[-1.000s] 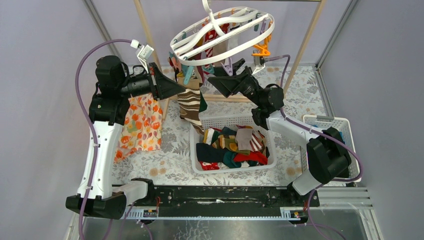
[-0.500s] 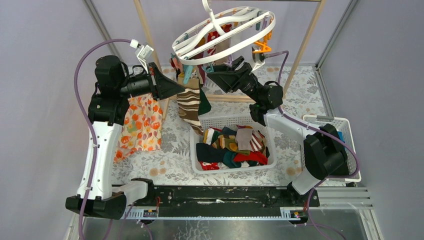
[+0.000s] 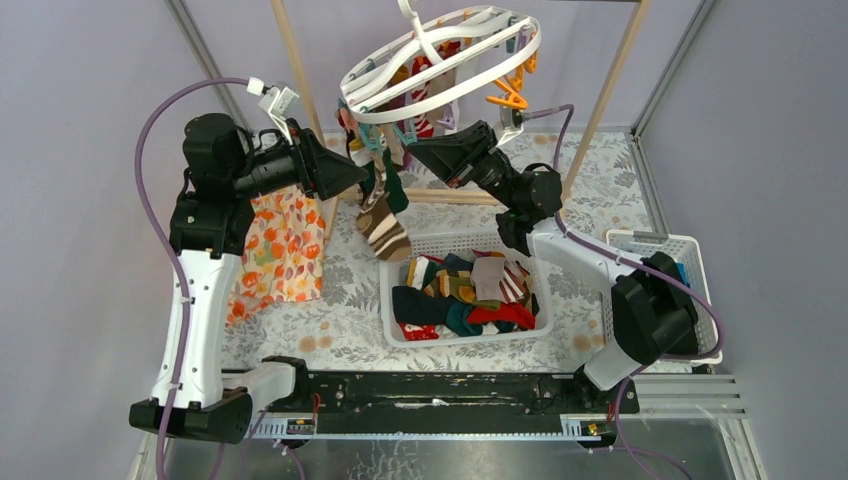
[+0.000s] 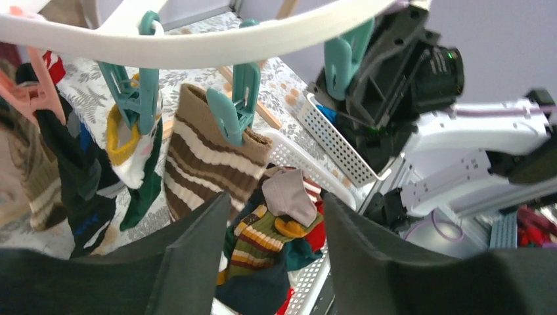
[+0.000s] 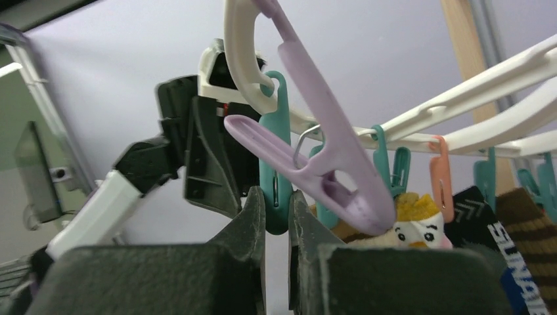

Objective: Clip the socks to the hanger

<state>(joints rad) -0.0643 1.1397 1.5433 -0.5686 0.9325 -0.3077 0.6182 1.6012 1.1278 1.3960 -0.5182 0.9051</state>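
Pinching a teal clip [image 5: 272,184] in the right end effector [image 5: 276,213], with the left end effector [image 4: 276,210] open by the striped sock [image 4: 203,170]; risks yanking the hanger [image 4: 197,52] askew, shaking that sock loose.

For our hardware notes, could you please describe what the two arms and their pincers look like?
The left arm and right arm have white links, black joints and black bases. A lilac cable loops along each. The left pincer and right pincer are black, with wedge-shaped fingers.
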